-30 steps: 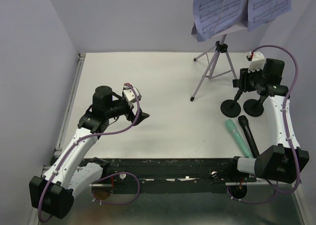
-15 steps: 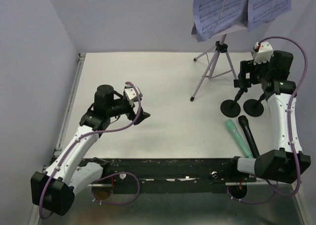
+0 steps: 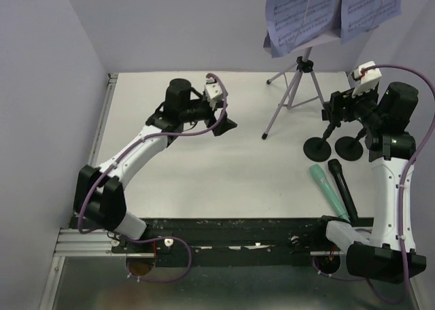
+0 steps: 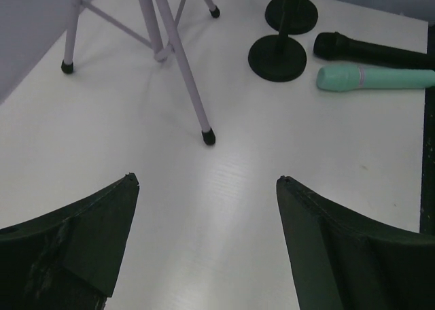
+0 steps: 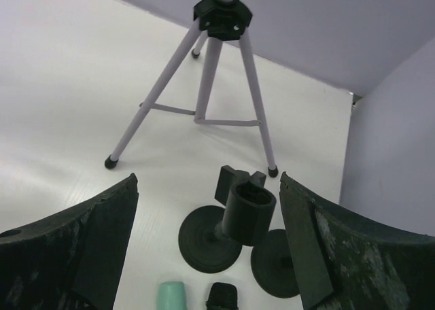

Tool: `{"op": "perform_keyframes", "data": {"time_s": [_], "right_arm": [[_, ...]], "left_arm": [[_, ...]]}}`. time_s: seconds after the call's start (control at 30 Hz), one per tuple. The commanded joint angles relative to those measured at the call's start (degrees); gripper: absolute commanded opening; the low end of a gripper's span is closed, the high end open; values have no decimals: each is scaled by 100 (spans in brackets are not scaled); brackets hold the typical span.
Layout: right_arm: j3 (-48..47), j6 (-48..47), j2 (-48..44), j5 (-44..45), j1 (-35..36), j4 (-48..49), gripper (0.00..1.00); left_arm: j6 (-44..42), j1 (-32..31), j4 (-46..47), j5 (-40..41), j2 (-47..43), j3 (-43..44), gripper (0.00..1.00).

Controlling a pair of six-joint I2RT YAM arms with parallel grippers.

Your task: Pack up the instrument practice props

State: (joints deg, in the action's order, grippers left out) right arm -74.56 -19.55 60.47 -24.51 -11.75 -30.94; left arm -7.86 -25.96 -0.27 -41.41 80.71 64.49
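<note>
The lilac tripod music rack (image 3: pixel 296 92) stands at the back right and bears two sheet-music pages (image 3: pixel 302 11). Two black round-based mic holders (image 3: pixel 317 147) stand side by side in front of it. The mint-green microphone (image 3: pixel 329 190) and the black microphone (image 3: pixel 342 186) lie beside each other near the front right edge. My left gripper (image 3: pixel 224 126) is open and empty, left of the tripod's front leg (image 4: pixel 180 65). My right gripper (image 3: pixel 333 113) is open and empty above the holders (image 5: pixel 212 240); the left holder's cup sits between its fingers in the right wrist view.
The white table (image 3: pixel 224 174) is walled at the left, back and right. The right wall stands close behind the right arm. A dark rail (image 3: pixel 224 225) runs along the near edge.
My left arm has moved somewhat back and right, towards the tripod. My right gripper has risen above the holders. Both stay open.
</note>
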Motion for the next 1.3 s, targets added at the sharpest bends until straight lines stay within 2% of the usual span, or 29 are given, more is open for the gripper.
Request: {"op": "perform_keyframes", "data": {"time_s": [0.0,0.13,0.3,0.5,0.67,0.87,1.07,1.27], "right_arm": [[355,-304,44,-747,-38,255,90],[363,-129,88,-985,-38,351,88],[381,-197,79,-1091,-38,256,87],[513,-234,-175,-538,-38,-113,87],[469,-66,-483,-291,-47,-886,87],[654,-400,-729,-300,-38,-1072,86],[531,-251,-729,-221,-38,-1195,87],[548,-146,-738,-230,-47,-1292,86]], "left_arm": [[144,-410,362,-350,1409,1396,90],[670,-533,422,-263,2658,2671,88],[1111,-647,914,-254,3924,3744,84],[1699,-885,1565,228,4971,4870,79],[1770,-1122,1864,1064,5420,5328,76],[1797,-1254,1917,1328,5921,5776,74],[1630,-1307,1926,1390,6290,6154,63],[1568,-1298,1952,1618,6291,6181,49]]}}
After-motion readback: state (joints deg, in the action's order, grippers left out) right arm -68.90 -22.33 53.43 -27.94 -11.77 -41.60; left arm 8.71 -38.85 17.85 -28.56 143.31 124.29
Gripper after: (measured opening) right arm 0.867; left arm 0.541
